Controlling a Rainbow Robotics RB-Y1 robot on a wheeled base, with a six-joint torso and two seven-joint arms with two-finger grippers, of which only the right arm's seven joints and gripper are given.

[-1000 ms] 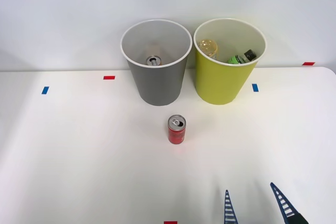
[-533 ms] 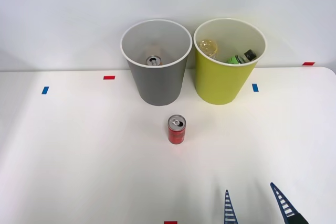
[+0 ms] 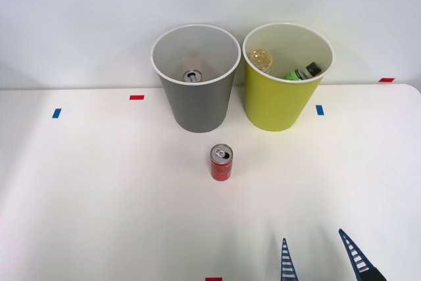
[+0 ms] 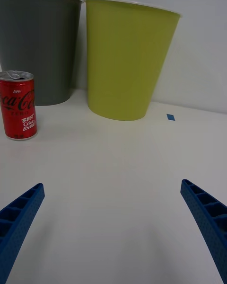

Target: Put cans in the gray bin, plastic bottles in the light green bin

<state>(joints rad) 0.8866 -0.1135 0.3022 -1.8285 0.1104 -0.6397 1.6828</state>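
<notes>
Nothing is moved since earlier; the right gripper [image 3: 318,258] is spread wide and empty, well in front of the red can [image 3: 221,162], which could be toppled by an off-line approach.

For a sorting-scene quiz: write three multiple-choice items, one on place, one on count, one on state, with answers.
1. Where does the red can stand?
A. On the table before the gray bin
B. Inside the light green bin
C. Between the right gripper's fingers

2. How many bottles lie in the light green bin?
A. None
B. Two
C. Four

3. How is the right gripper?
A. Shut on the can
B. Shut, empty
C. Open, empty

Answers: 1 A, it stands upright on the table; 2 B, a clear yellowish bottle and a green bottle; 3 C, the fingers are spread apart.
</notes>
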